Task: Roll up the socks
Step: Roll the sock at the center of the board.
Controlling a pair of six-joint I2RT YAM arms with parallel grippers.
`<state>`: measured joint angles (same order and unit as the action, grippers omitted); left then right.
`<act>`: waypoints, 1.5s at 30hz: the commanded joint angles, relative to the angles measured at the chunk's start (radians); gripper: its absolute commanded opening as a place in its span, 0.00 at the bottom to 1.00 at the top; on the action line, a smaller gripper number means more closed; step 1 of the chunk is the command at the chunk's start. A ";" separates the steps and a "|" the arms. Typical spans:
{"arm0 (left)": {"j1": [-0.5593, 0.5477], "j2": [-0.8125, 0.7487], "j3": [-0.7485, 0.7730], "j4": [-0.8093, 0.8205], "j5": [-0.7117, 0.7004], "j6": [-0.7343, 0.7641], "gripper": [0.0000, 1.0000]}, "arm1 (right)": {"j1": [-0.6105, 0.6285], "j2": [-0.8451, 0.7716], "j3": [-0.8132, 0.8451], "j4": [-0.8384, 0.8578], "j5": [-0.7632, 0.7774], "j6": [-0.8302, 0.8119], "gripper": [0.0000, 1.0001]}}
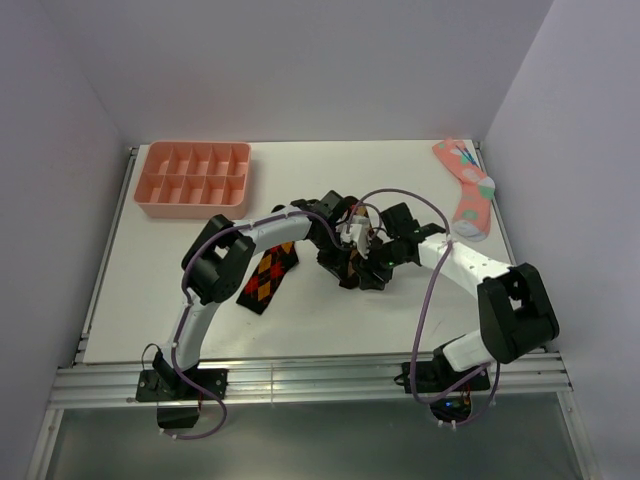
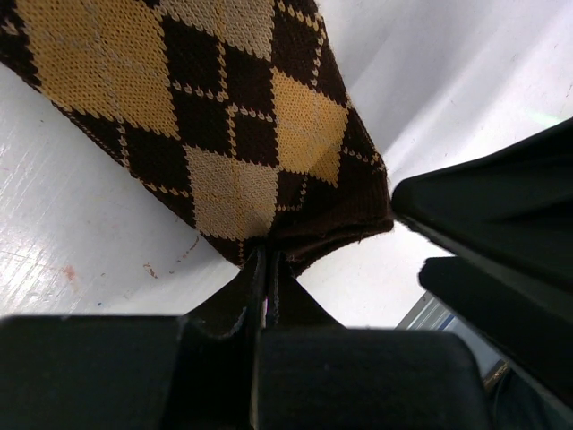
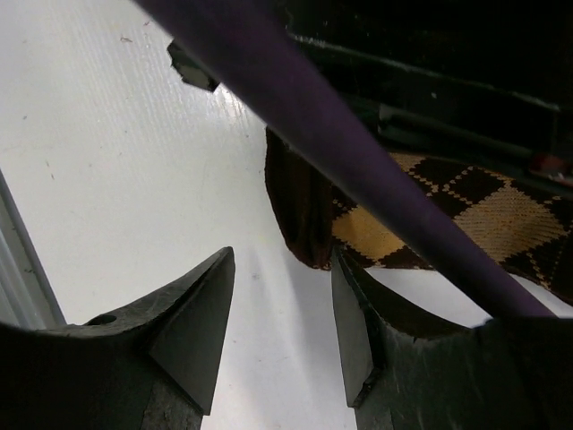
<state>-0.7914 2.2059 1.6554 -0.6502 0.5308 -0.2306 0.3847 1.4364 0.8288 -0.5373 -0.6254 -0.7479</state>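
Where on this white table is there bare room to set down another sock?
Bare table runs along the back, between the salmon divided plastic tray and the pink patterned sock, and along the near edge. The centre is crowded: both arms meet over the tan-diamond argyle sock, beside the red-diamond one.

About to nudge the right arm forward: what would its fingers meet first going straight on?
Probably the tan sock: its dark edge lies just ahead of the right gripper, open, on one finger's side. Between the fingers only bare table shows; depth is unclear.
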 commanded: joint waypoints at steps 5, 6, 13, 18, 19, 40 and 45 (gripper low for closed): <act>-0.008 0.011 0.000 0.004 0.024 0.020 0.00 | 0.059 0.050 0.039 0.086 0.062 0.048 0.55; -0.006 0.009 -0.002 0.004 0.024 0.020 0.00 | 0.065 0.055 0.039 0.091 0.070 0.059 0.55; -0.006 0.011 -0.002 0.007 0.021 0.017 0.00 | 0.074 0.088 0.041 0.122 0.101 0.088 0.51; -0.006 0.009 -0.005 0.014 0.020 0.014 0.00 | 0.074 0.108 0.029 0.137 0.116 0.096 0.48; -0.005 0.008 -0.006 0.014 0.021 0.014 0.00 | 0.074 0.110 0.023 0.143 0.119 0.097 0.46; -0.005 -0.147 -0.227 0.343 -0.046 -0.352 0.09 | 0.031 0.047 -0.082 0.258 0.204 0.268 0.02; -0.005 -0.204 -0.316 0.461 -0.116 -0.443 0.13 | -0.024 0.076 -0.057 0.223 0.168 0.283 0.01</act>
<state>-0.7834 2.0781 1.3785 -0.3038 0.4866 -0.5858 0.4004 1.5051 0.7616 -0.3073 -0.4637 -0.4862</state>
